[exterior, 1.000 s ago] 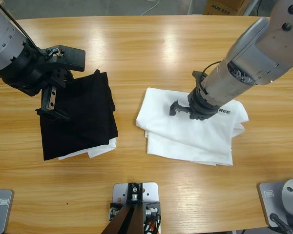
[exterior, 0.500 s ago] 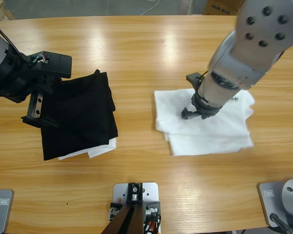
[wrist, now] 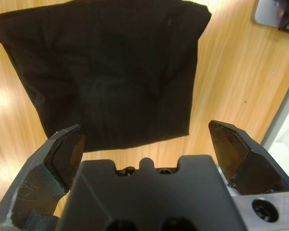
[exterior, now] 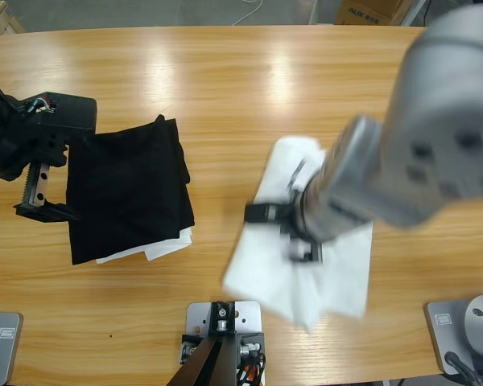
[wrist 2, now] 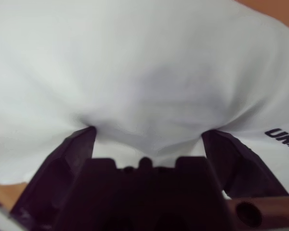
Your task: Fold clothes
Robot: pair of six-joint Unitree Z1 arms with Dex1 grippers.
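White T-shirt (exterior: pixel 342 257) seen bunched on wooden table (exterior: pixel 225 72), right of centre, near front edge. Right gripper (wrist 2: pixel 147 137) pressed into its cloth, jaws spread apart, fabric bulged between them; black lettering (wrist 2: pixel 282 136) partly seen at edge. Left gripper (wrist: pixel 149 144) held wide open, nothing grasped, just beside folded black garment (exterior: pixel 129 189). White cloth (exterior: pixel 157 248) seen under that garment.

L gripper (wrist: pixel 144 144) w/ fingers (wrist: pixel 62 154) spread wide; R gripper (wrist 2: pixel 147 139) fingers (wrist 2: pixel 74 149) apart, arm reaching low.
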